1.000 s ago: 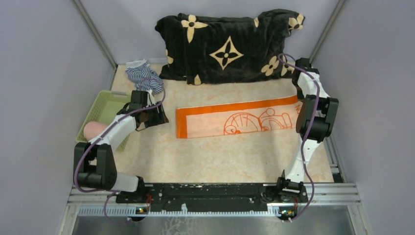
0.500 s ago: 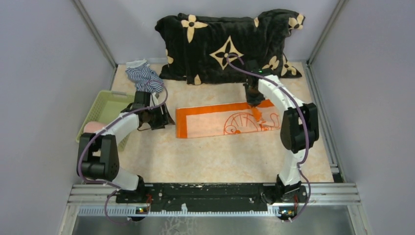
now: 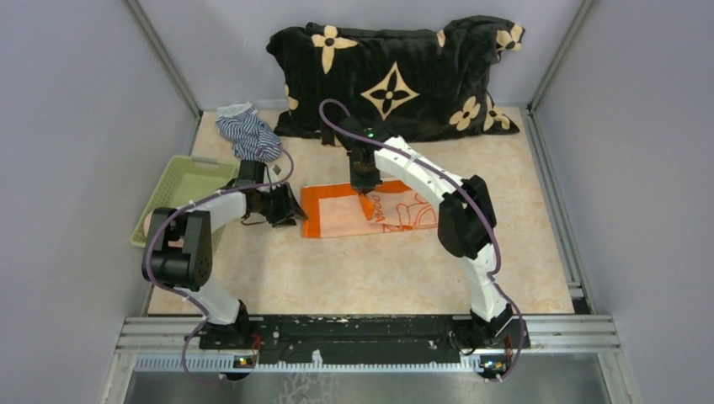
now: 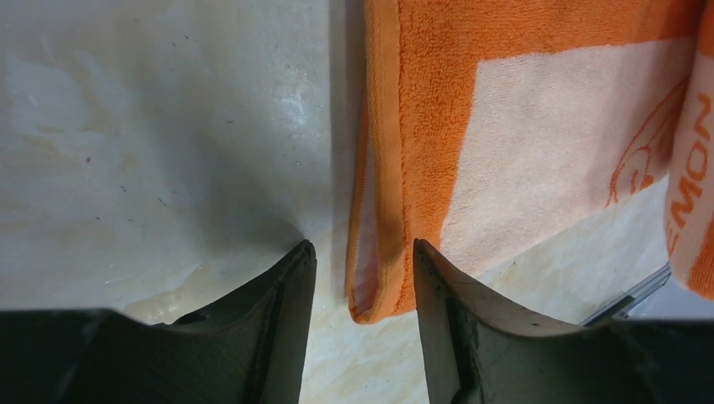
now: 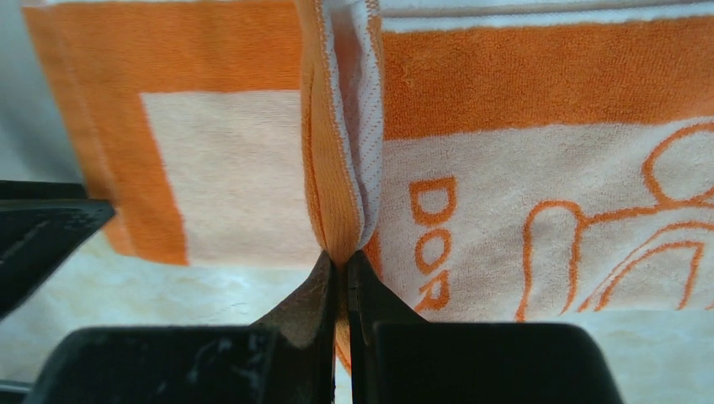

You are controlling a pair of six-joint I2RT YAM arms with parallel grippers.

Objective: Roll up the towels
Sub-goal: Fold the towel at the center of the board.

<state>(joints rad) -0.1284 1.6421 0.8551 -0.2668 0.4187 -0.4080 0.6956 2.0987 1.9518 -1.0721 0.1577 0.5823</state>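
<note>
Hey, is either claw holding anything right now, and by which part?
The right claw is shut on the orange towel, pinching its orange border edge. The left claw is open around the towel's corner, gripping nothing.

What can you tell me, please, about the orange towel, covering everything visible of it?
The orange towel looks like terry cloth: an orange border around a pale peach panel, with an orange line cartoon and letters reading DOR. It lies on the marbled table, its right part doubled over toward the left. The right gripper is shut on a raised fold of it. The open left gripper straddles a corner of the flat left end.
</note>
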